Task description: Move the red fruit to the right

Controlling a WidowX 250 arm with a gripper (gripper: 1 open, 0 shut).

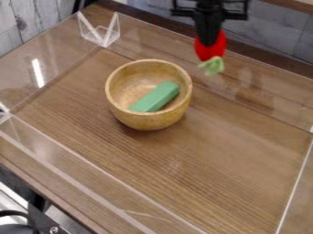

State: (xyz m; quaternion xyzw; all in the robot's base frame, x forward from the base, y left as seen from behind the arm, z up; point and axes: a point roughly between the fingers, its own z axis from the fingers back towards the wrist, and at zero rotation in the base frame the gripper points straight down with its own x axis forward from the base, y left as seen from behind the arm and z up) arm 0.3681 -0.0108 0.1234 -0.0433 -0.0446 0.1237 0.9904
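Note:
The red fruit (210,47) hangs in the air at the upper right, its green leafy end pointing down over the back of the wooden table (232,137). My gripper (210,37) points straight down and is shut on the fruit's top; its black fingers reach in from the upper edge of the frame. The fruit sits to the right of and behind the wooden bowl (134,114), clear of it.
The wooden bowl holds a flat green block (156,97). Clear acrylic walls (98,29) fence the table on all sides, with a low clear panel along the front and right edge (294,196).

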